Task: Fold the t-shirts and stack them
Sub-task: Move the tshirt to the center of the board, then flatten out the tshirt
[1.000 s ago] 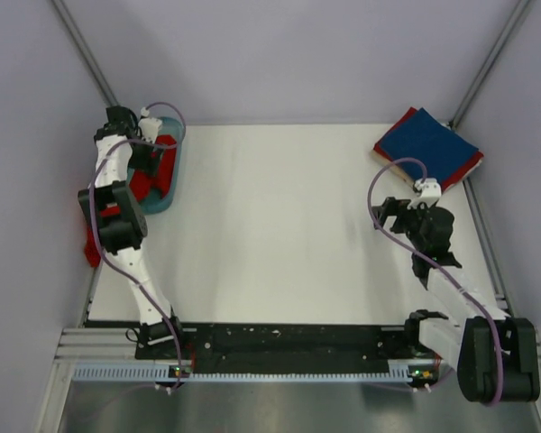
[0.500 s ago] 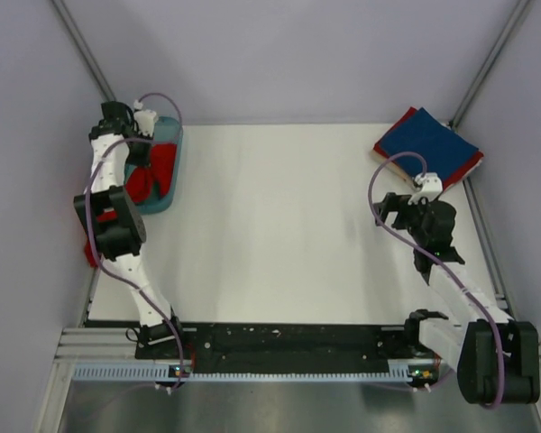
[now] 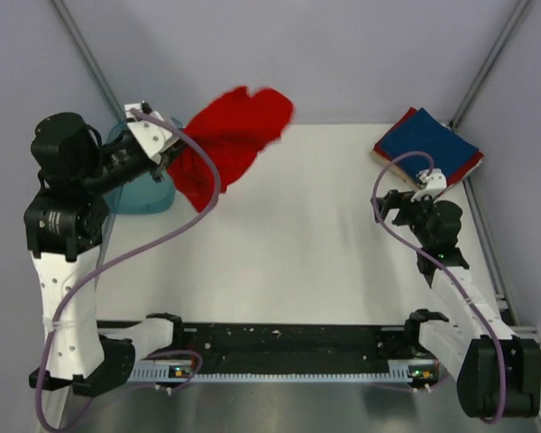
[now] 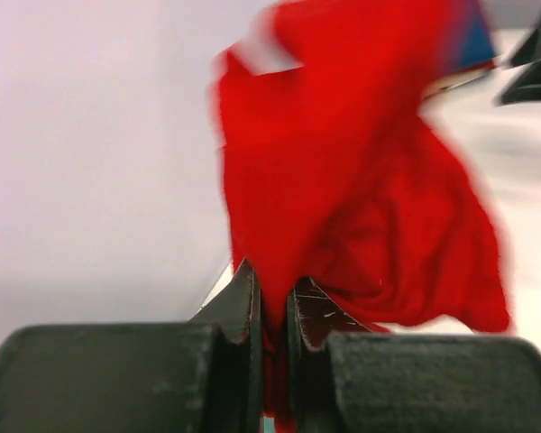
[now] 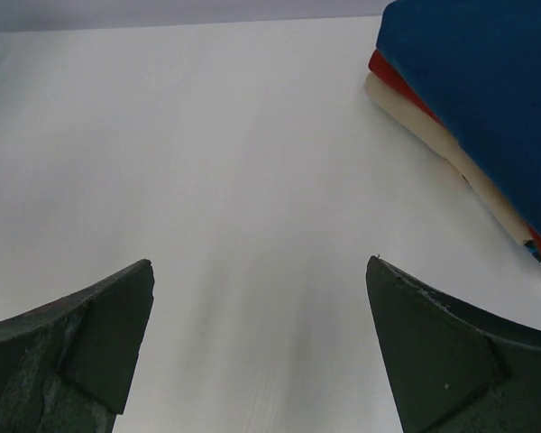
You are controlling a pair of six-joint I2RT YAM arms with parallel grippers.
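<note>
The left claw [image 4: 272, 290] clenches a red t-shirt [image 3: 230, 144] aloft over the far-left corner of the bench [image 3: 288, 253] (wrist view blurred). The right claw [image 5: 260, 263] gapes, gripping nothing, beside the folded stack [image 3: 428, 146], navy t-shirt [image 5: 487, 81] uppermost.

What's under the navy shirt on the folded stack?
Under the navy shirt, a red layer and a cream layer show at the edge. The rest of each is covered.
</note>
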